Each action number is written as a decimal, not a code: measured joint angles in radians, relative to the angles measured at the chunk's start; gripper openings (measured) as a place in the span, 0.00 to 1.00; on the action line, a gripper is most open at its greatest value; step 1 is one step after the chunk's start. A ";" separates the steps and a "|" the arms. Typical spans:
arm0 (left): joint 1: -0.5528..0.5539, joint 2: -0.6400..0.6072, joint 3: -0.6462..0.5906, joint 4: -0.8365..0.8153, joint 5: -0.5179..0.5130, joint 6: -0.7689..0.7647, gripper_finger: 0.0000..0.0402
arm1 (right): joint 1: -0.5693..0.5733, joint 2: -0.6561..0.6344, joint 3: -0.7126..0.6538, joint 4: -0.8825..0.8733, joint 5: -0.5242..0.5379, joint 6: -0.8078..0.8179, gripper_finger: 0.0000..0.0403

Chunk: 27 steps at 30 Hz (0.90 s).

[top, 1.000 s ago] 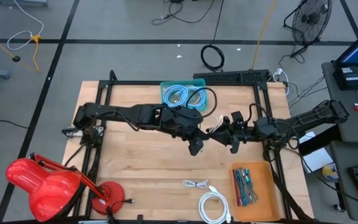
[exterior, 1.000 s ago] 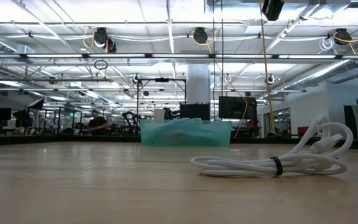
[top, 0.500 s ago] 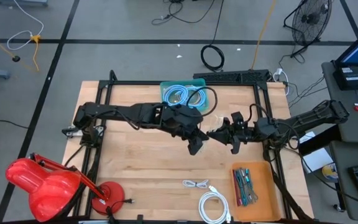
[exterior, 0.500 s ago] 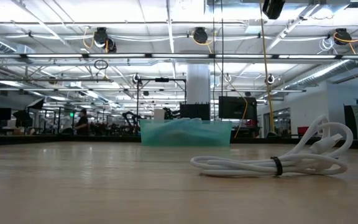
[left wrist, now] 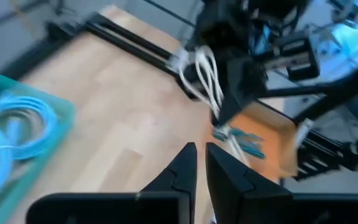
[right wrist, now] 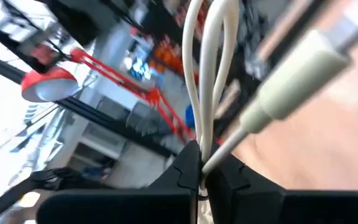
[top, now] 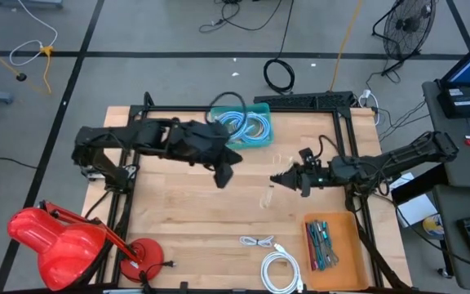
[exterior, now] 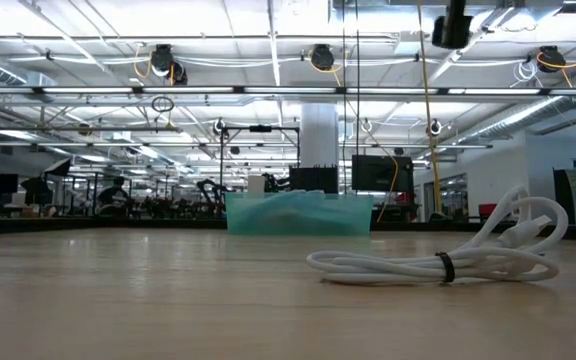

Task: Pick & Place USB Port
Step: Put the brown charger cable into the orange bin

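Since a second ago, the left gripper (top: 223, 177) is sitting back near the bin (top: 261, 110), fingers nearly together, while the right gripper (top: 277, 181) is clamping the white USB cable (top: 267, 196), hanging lengthwise toward the table (top: 186, 220) mid-table.

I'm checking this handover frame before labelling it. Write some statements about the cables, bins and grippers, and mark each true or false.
1. The right gripper is shut on a white cable. True.
2. The teal bin holds blue cables. True.
3. The left gripper holds the white cable. False: it holds nothing, jaws nearly closed.
4. The orange tray sits at the table's far edge. False: it is at the near right corner.
5. A coiled white cable lies beside the orange tray. True.
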 joint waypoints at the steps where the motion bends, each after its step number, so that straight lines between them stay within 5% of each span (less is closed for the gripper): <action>1: -0.003 -0.014 0.000 -0.020 -0.024 -0.003 0.07 | 0.004 -0.001 0.000 -0.030 -0.025 0.058 0.01; 14: -0.067 0.031 -0.001 -0.154 -0.132 -0.017 0.04 | 0.319 -0.026 0.001 -0.734 -0.320 0.715 0.00; 27: -0.077 0.069 -0.002 -0.166 -0.144 -0.041 0.05 | 0.759 -0.026 0.001 -1.037 -0.234 1.230 0.00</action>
